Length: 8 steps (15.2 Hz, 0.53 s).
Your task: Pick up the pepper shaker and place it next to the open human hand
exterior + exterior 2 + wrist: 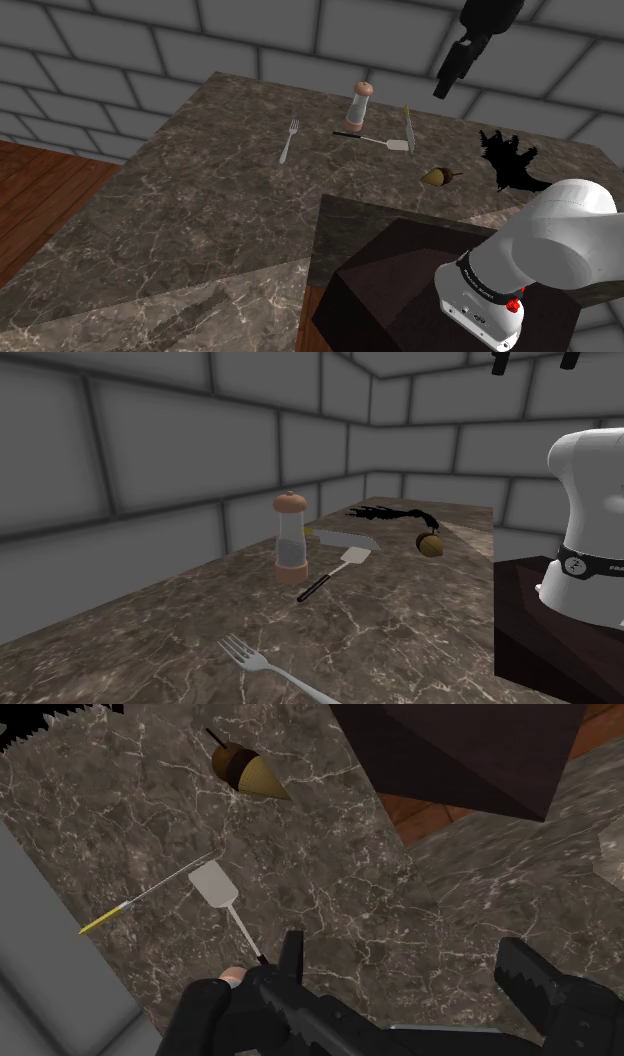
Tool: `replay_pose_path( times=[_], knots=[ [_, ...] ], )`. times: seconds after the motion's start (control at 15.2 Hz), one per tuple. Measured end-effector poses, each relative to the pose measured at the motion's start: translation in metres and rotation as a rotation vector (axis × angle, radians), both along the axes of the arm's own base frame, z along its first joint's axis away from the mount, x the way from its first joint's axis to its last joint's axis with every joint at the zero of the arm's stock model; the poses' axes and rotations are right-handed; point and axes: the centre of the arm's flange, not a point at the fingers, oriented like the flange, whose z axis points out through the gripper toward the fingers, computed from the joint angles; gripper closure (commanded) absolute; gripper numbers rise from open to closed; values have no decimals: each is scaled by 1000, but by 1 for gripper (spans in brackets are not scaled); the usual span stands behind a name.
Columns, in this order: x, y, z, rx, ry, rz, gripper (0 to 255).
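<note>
1. The claw (449, 78) hangs high above the surface (200, 210) w/ fingers spread and nothing btwn them; the wrist view shows the same gap (405, 959).
2. Key relation: the pepper shaker (361, 107) stands below the claw and toward the shoulder view's left of it, so the coming move is judged to be a drop plus a shift that way. In the wrist view its cap (232, 975) peeks out just beside one finger, on that finger's outer side, not in the gap.
3. Shaker's long axis is vertical. It stands upright on the surface, w/ the spatula (378, 141) just beside its base.
4. The open hand (511, 160), a flat black shape w/ ragged fingers, lies on the surface well apart from the shaker, on the shoulder view's right. An acorn-like thing (440, 177) sits near it.
5. Shaker build (290, 538): see-through greyish cylinder, reddish-brown domed cap and base ring. Probably smooth, so a side grip at mid-body seems best.
6. Surface: dark veined stone look, glossy.
7. Other bits: a thin pale spatula w/ dark handle, a knife (407, 127) w/ yellowish handle, and a grey fork (289, 141) lying apart from the shaker.
</note>
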Motion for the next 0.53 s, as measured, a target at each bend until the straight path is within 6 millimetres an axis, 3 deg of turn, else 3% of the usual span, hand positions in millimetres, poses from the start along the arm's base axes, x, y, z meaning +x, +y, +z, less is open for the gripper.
replay_pose_path(
  times=[0.2,0.53],
  knots=[
    [11,-9,-7,4,5,9,0],
    [62,-45,-27,20,24,45,0]
  ],
)
